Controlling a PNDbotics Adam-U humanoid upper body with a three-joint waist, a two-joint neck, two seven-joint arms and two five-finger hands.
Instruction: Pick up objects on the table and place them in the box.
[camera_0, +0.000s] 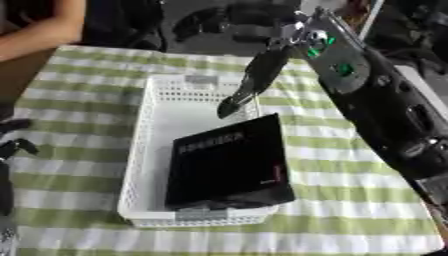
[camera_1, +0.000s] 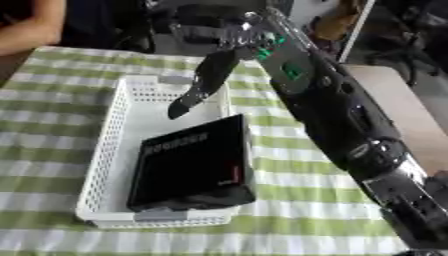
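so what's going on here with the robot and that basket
The robot is putting things into a white basket on a green-and-white checked tablecloth. A black box already sits in the basket, tilted, with one edge resting over the right rim. The right robot hand hangs above the basket's far end with straight fingers, holding nothing. The left robot hand shows at the left edge of the left eye view, away from the basket.

Both head-mounted stereo eyes, looking steeply down at close range onto the checked surface (camera_0: 79, 125); nearly identical overlap: white basket (camera_0: 144, 150) centre, right arm; right eye shifted slightly right.
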